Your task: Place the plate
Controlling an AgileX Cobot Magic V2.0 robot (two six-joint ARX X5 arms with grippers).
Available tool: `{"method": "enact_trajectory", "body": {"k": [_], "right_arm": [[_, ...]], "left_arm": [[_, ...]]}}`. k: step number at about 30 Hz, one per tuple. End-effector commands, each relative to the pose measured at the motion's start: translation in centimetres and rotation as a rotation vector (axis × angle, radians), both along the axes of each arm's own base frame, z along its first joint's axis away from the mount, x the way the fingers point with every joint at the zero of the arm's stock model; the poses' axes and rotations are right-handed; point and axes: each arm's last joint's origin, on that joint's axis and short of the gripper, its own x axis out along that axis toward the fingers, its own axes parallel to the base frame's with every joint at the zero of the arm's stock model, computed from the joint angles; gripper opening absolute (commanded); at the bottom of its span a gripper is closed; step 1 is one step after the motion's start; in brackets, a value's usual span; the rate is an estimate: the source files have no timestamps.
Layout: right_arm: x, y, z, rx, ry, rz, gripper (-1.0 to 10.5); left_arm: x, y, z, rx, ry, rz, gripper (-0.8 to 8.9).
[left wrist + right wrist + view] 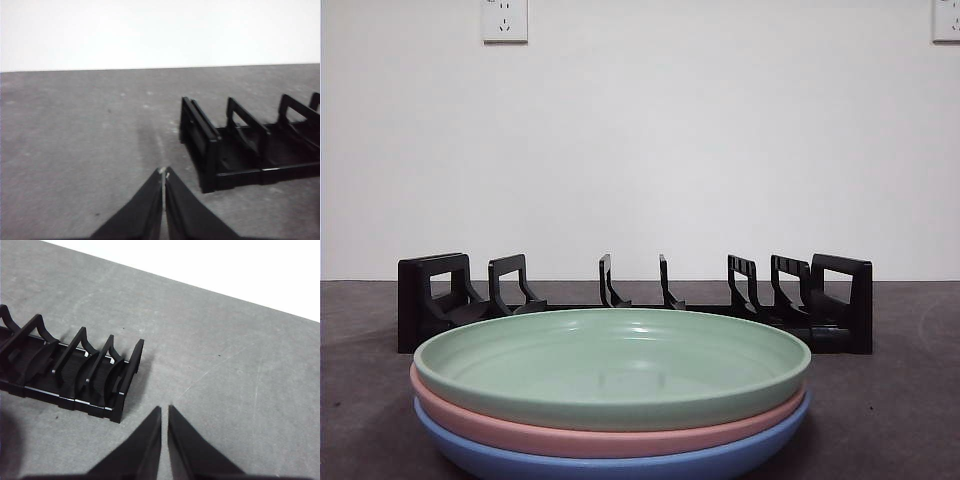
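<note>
With both the left gripper (164, 173) and right gripper (165, 408) closed on nothing over bare table, the green plate (610, 365) tops a stack before the rack (635, 300), outside either wrist view, neither arm evidently nearer.

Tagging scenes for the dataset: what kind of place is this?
Probably a lab test bench, not a kitchen: a bare grey table against a plain white wall with sockets, holding only a black plate rack and three stacked plates.

No words, numbers or signs can be read on anything in these pictures.
</note>
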Motion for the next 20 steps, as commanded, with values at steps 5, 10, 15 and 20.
{"method": "enact_trajectory", "body": {"k": [5, 10, 15, 20], "right_arm": [[0.00, 0.08, 0.32, 0.016, -0.012, 0.000, 0.2], [0.00, 0.08, 0.32, 0.016, -0.012, 0.000, 0.2], [0.00, 0.08, 0.32, 0.016, -0.012, 0.000, 0.2], [0.00, 0.08, 0.32, 0.016, -0.012, 0.000, 0.2]], "left_arm": [[0.16, 0.20, -0.41, 0.004, -0.009, 0.065, 0.07], [0.17, 0.20, -0.32, -0.022, -0.015, 0.065, 0.07], [0.17, 0.20, -0.31, -0.022, -0.016, 0.065, 0.07], [0.17, 0.20, -0.30, -0.021, -0.017, 0.065, 0.07]]}}
